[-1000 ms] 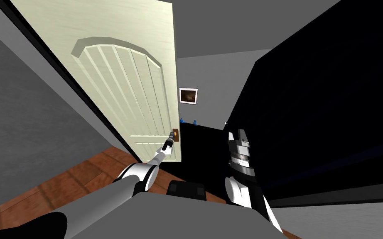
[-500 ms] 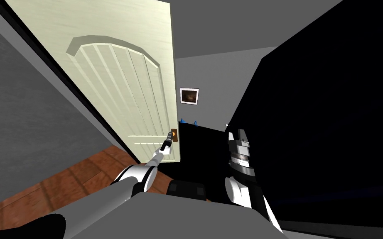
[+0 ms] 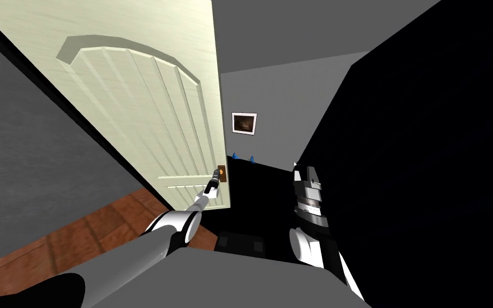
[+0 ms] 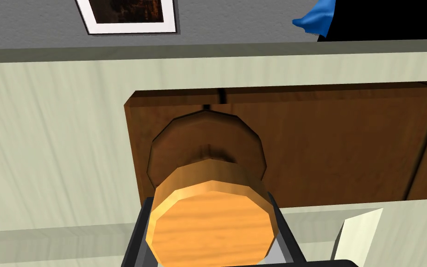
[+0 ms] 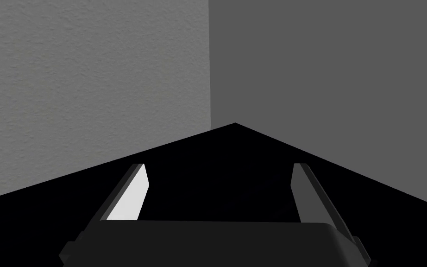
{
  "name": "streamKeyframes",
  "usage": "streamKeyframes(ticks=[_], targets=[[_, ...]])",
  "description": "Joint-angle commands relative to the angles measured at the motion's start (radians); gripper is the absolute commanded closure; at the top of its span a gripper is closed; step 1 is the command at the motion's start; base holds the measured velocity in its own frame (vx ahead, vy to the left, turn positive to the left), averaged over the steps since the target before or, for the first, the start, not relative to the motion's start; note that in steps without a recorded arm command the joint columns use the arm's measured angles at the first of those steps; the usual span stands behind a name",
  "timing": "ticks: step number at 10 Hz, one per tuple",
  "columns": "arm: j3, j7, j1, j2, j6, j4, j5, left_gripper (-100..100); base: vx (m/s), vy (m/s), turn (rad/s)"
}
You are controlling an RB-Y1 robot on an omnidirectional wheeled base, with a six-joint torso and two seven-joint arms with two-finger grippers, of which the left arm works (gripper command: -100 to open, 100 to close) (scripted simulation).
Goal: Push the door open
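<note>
A pale cream door (image 3: 149,117) with an arched ribbed panel stands ajar, its free edge near the middle of the head view. On that edge sits a brown plate (image 4: 337,148) carrying a round orange-brown knob (image 4: 212,222). My left gripper (image 3: 217,179) reaches out to the knob (image 3: 220,172) and is shut on it, with the knob pressed between its dark-edged fingers. The right gripper (image 3: 307,176) hangs to the right of the doorway, apart from the door. Its fingers (image 5: 129,194) stand open with nothing between them.
A grey wall (image 3: 15,160) and dark door frame run along the left. Reddish wooden floor (image 3: 79,230) lies below the door. Beyond the gap are a grey wall with a framed picture (image 3: 244,122), two small blue things (image 3: 235,156), and a large black area (image 3: 427,160).
The door has swung further away to the left and the gap beside its free edge has widened. My left arm has followed, still on the knob. The right arm has not moved.
</note>
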Motion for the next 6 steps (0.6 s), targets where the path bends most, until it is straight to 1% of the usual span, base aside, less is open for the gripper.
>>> streamKeyframes(ticks=[1,2,4,6], targets=[[0.004,-0.006,0.012,-0.003,0.019,-0.032,0.001,100,0.042,-0.037,0.014],[0.019,-0.012,0.014,0.003,0.019,-0.031,0.007,100,0.124,-0.065,0.041],[0.031,-0.016,0.015,0.008,0.02,-0.03,0.012,100,0.161,-0.121,0.076],[0.043,-0.02,0.016,0.013,0.02,-0.029,0.017,100,0.141,-0.088,0.053]])
